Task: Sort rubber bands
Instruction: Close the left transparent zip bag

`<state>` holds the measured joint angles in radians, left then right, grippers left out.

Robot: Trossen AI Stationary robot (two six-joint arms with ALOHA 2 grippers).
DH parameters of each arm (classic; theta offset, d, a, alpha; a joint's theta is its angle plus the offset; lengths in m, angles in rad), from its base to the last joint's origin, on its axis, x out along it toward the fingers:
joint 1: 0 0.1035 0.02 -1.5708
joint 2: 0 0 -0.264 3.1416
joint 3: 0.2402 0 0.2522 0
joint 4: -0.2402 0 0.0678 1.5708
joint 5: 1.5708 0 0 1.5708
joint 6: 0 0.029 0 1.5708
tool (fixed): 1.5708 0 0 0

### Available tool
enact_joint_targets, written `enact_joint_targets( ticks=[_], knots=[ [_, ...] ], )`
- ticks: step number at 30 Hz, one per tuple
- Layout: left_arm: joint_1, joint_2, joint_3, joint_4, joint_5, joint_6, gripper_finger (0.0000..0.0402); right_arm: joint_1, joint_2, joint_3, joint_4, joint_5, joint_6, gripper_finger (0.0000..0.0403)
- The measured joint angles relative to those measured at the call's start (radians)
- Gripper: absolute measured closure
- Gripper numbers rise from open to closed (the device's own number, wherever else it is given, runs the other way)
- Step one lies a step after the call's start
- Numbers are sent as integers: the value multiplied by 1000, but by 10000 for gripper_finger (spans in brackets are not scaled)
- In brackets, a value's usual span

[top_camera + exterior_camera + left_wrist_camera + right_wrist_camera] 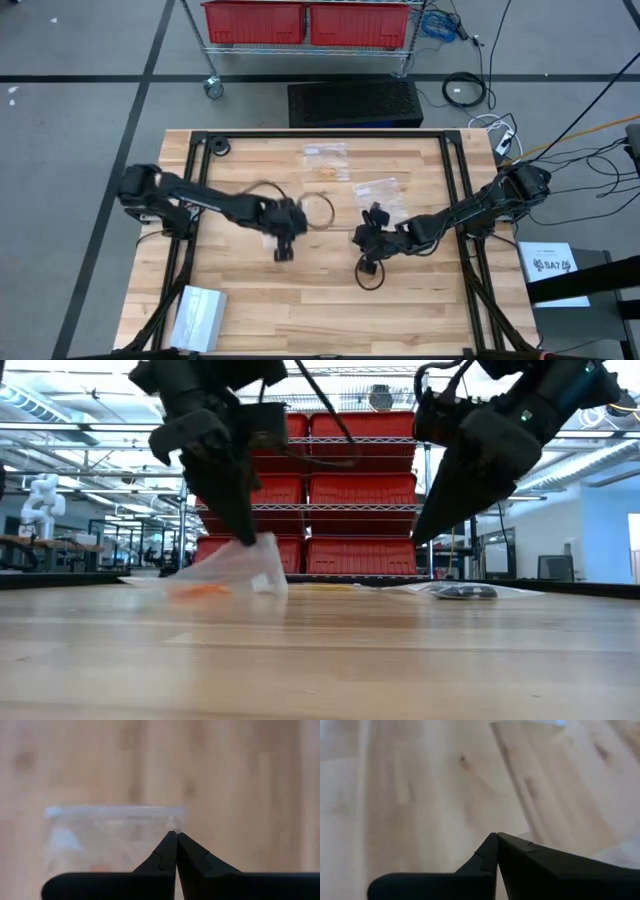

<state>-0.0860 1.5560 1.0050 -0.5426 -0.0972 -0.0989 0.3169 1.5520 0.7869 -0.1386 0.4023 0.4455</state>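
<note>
My left gripper (250, 538) (283, 243) stands at the middle of the table, shut on a clear plastic bag (228, 568) (110, 840). Orange rubber bands (203, 590) show inside it. My right gripper (428, 532) (368, 243) hangs shut to the right of it, above the wood, touching nothing that I can see. A second clear bag (462, 592) (378, 190) lies flat farther back with dark bands in it. A third bag (325, 160) lies flat near the far edge. Loose bands do not show. My left gripper pinches the clear bag between its two fingertips at an edge near the bag's sealed strip (171, 824). The fingers come from above, pointing down. The bag slopes away below the tips, and its lower part (190, 586) rests on the table.
A white box (198, 315) sits at the near left corner. Black frame rails (190, 200) (462, 190) run along both sides of the table. A black cable loop (318, 210) hangs by the left arm and another loop (370, 275) under the right gripper.
</note>
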Motion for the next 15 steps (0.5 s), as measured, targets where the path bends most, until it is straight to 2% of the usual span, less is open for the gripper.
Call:
enact_joint_targets(
  ticks=[2,4,8,12,15],
  knots=[
    [-24,50,0,71,64,-1,386,0,0,0,5,-37,15,403],
    [-43,93,0,161,80,-1,378,0,0,0,13,-65,50,403],
    [-56,151,0,323,124,-1,353,-12,0,0,35,-48,174,398],
    [-29,166,0,417,169,-2,315,-28,21,0,95,-43,233,374],
    [-2,152,6,417,213,-1,292,-32,57,0,181,-39,250,343]
  ],
)
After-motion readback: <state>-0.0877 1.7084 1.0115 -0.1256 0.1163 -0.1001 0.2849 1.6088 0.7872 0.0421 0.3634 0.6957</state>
